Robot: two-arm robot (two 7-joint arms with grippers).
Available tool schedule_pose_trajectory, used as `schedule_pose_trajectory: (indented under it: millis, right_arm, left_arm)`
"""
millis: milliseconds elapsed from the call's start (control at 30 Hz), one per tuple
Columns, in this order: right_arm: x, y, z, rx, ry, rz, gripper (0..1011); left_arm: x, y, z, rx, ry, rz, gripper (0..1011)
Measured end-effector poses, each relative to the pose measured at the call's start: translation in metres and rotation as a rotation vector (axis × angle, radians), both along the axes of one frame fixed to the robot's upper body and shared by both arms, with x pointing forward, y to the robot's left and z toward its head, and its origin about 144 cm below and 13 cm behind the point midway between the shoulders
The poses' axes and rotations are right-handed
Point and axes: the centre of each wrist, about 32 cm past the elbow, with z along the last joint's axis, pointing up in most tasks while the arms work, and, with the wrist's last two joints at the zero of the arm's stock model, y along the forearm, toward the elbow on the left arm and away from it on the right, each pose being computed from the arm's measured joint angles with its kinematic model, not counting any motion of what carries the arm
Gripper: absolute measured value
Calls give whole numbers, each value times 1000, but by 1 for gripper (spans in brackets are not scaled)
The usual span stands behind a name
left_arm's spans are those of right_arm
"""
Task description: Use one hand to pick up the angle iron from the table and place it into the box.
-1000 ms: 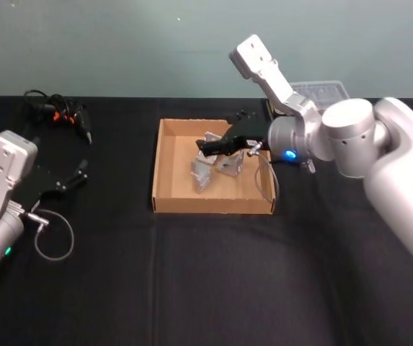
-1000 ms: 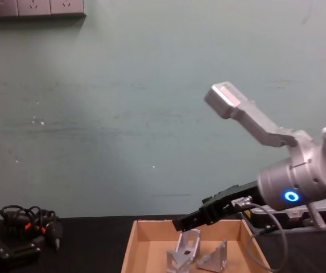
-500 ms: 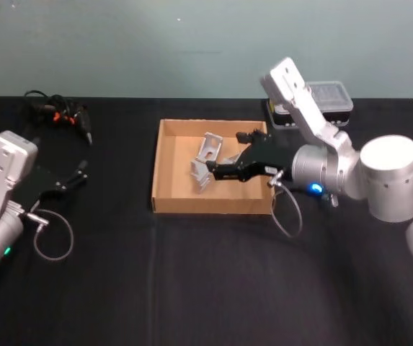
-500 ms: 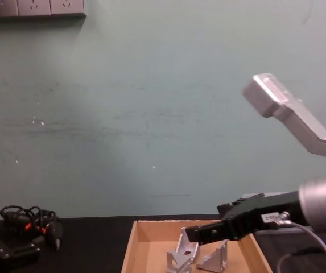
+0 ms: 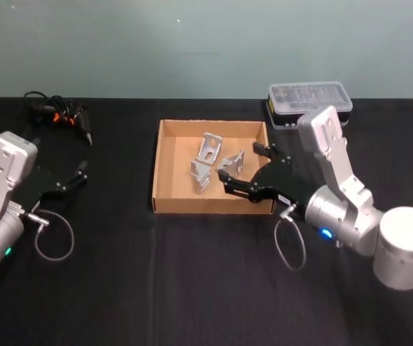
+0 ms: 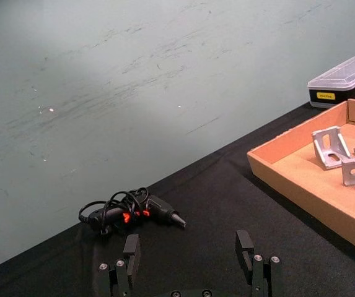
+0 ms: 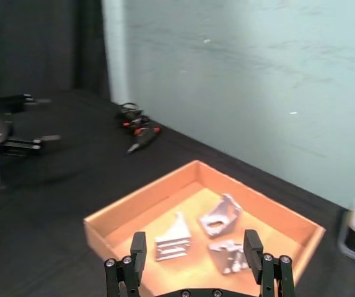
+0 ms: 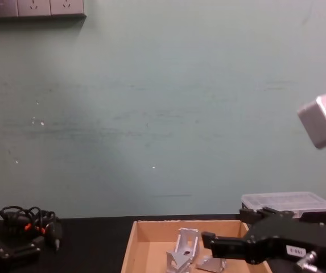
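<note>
Angle irons lie in the cardboard box; right tool hangs empty, fingers apart, over its right wall.

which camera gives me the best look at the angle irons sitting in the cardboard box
The right wrist view: it looks down into the box, and all three angle irons lie apart and unobstructed. The head view shows them too, but the right gripper covers part of one. The left wrist view catches some at its edge; the chest view sees them side-on with one partly behind the right gripper.
</note>
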Motion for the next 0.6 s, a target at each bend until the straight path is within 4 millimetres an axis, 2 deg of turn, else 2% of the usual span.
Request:
schedule_pose_trajectory:
  millis: [333, 600]
  right_arm:
    - [-18, 18, -14, -24, -112, -201, 1004]
    - [-18, 22, -17, -17, -112, -277, 1004]
  left_arm:
    - [0, 0, 0, 0, 0, 0, 1011]
    - [0, 0, 0, 0, 0, 0, 1011]
